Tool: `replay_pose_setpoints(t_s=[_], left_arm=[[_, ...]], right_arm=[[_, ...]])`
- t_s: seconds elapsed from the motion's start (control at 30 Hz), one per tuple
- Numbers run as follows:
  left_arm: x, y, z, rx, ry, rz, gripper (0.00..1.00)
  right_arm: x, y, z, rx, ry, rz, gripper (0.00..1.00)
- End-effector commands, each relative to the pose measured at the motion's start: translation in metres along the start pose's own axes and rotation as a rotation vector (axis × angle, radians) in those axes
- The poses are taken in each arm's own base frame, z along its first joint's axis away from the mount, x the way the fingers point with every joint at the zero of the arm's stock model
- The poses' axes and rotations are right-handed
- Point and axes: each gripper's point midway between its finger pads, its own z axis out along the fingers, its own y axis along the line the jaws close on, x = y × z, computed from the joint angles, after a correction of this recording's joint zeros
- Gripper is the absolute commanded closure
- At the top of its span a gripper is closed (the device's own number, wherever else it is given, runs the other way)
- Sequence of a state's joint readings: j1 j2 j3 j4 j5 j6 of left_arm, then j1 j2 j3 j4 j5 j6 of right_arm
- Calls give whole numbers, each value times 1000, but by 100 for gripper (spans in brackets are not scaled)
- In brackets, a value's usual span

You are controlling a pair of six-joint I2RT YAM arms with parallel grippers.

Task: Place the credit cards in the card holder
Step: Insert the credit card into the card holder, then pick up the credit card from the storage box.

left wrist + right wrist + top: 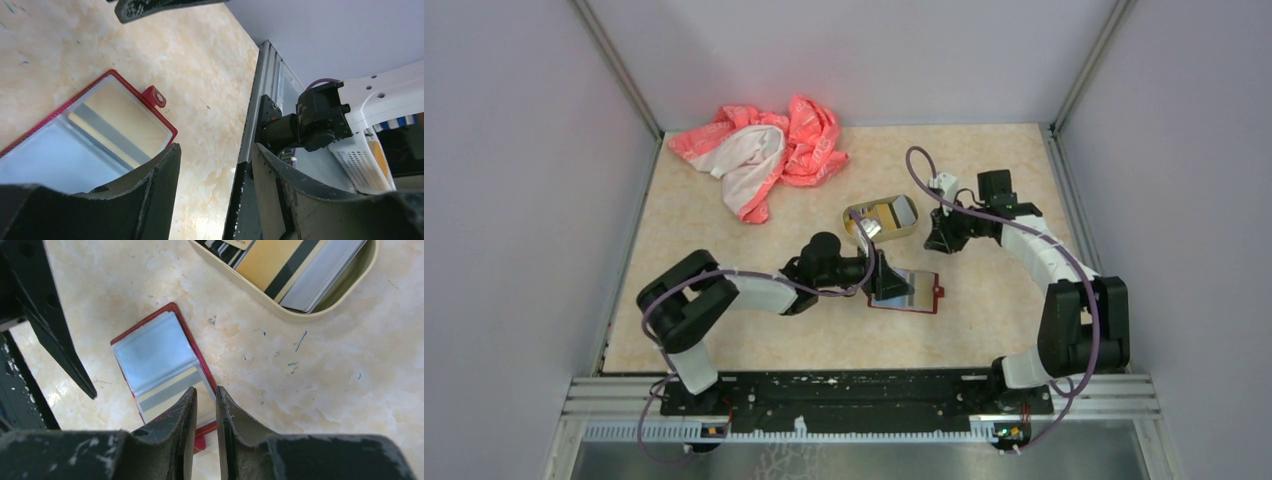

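Lying open, card holder (912,291), left claw (215,151) apart, right claw (206,393) slightly apart, empty.

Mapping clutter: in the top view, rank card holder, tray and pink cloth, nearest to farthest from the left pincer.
1. Card holder, open, right at the left pincer.
2. Tan tray, just beyond, toward the back.
3. Pink cloth, far back left.
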State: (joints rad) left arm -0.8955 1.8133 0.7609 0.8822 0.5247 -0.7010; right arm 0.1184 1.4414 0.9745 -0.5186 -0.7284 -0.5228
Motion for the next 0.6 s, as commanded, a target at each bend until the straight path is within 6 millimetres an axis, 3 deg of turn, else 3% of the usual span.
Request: replay_pose_setpoints(t_s=[0.0,0.17,0.27,0.33,0.4,0.57], left_arm=[[-20,10,-30,-114,-80,180,39],[-44,24,-75,-290,-196,249,36],[-56,33,-101,-382,-248,278,22],[-61,41,-117,-431,-284,269,7],[-61,48,-129,-459,-304,244,2],[-47,49,-142,-418,-294,172,2]], right_arm=[[-25,11,-10,-46,-103,-49,79],[-44,8,-12,-47,-153,-55,71],[-64,1,-15,-43,-174,-58,61],[-81,-7,-15,-43,-186,-50,56],[-104,-19,-15,-37,-205,-25,51],[-128,-44,7,-69,-161,106,48]])
